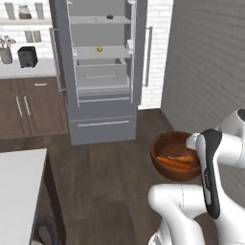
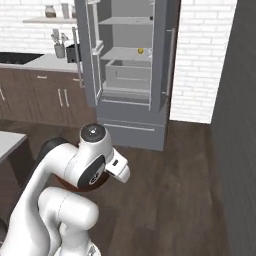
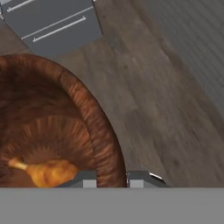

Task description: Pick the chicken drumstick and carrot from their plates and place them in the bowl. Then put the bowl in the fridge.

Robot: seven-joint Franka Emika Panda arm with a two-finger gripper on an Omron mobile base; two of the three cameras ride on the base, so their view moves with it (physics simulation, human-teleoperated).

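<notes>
Closest to the hand camera, the pincer is clamped narrow on the rim of the bowl, one finger tip inside the wall and one outside. Inside the bowl lies the chicken drumstick, its pale bone end pointing away from the grip. From the left base view the bowl hangs above the dark wooden floor beside the white arm, with the carrot lying across its bottom. Further ahead stands the fridge, doors swung open, white shelves and lower drawer showing.
</notes>
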